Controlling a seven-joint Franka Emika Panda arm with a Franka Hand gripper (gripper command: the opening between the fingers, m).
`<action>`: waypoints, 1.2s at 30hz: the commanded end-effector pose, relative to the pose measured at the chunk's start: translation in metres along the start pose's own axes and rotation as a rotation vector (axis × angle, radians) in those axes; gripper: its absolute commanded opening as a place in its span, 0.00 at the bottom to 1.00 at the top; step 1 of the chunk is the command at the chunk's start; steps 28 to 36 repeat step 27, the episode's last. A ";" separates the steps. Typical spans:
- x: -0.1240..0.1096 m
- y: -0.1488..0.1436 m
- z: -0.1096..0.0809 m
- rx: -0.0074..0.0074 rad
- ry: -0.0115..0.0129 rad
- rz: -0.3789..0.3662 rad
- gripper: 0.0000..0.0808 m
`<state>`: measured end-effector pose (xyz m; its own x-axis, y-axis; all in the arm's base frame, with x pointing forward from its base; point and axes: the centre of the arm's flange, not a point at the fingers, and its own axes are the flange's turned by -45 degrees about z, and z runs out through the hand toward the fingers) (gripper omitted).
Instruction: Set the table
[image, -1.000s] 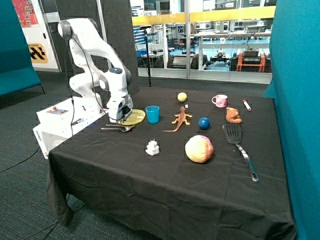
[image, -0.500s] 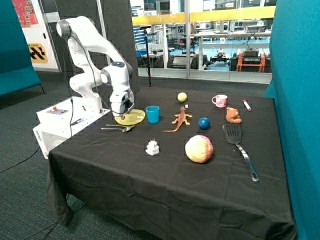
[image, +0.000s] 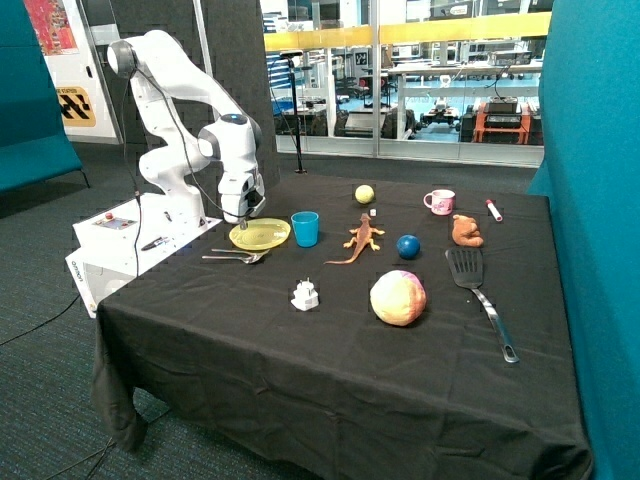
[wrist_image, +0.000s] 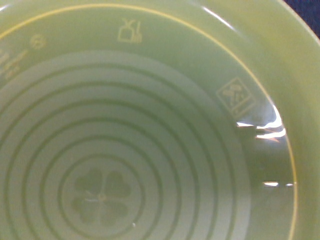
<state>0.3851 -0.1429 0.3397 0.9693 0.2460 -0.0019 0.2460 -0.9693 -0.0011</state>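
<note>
Gripper: hangs just above the plate's near-robot side; fingers too small to read, can't tell if spread or pressed.
Plate: yellow-green, flat on the table at the corner by the robot base; wrist view filled w/ its ringed face, clover mark at centre.
Cutlery: on cloth just in front of plate.
Cup: blue, upright, just beside plate.
Lizard: orange toy, near cup.
Balls: yellow at far side, blue mid-table, big pink-yellow nearer front.
Mug, bear, spatula: far end from robot.
White bit: front of cutlery, apart.
</note>
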 end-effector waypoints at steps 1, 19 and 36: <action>-0.011 0.001 -0.008 -0.0011 0.0019 -0.007 0.62; -0.005 -0.001 -0.018 -0.0011 0.0019 -0.013 0.62; -0.003 -0.004 -0.021 -0.0011 0.0019 -0.024 0.62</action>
